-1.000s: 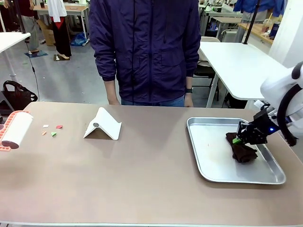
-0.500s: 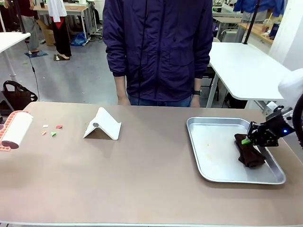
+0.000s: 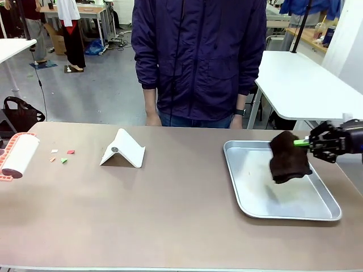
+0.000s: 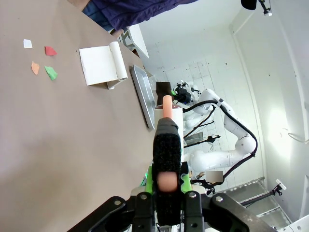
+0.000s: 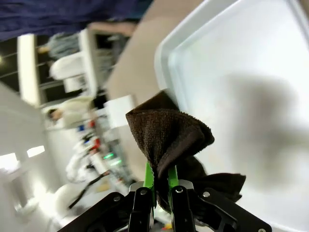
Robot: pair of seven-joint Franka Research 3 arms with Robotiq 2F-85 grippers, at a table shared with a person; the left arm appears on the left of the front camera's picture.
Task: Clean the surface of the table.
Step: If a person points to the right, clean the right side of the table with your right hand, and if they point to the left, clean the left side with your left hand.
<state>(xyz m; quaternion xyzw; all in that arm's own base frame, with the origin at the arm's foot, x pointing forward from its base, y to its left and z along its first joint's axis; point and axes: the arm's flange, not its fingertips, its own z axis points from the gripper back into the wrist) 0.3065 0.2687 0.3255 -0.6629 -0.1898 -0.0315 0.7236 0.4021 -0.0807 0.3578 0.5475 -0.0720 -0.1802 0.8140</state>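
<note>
- The right gripper (image 3: 302, 143) is clenched on a dark brown cloth (image 3: 289, 158). The right wrist view shows its green pads pinching a fold.
- The cloth hangs below that gripper and appears clear of the metal tray (image 3: 249, 207) directly beneath.
- The left gripper (image 4: 166, 186) is closed around the dark handle of a lint roller (image 3: 17, 154), whose white roll points ahead of its fingers.
- The worktop (image 3: 170, 221) lies under both grippers. Small coloured paper scraps (image 3: 62, 156) rest on it near the roller, well apart from the right gripper. A white folded stand (image 3: 123, 150) sits between the two.
- Judged step: the cloth is in hand and now lifted off the tray after wiping it.
- Next move, in my judgement: carry the cloth past the tray rim, lower it until it presses flat on the worktop, and steer clear of the stand.
</note>
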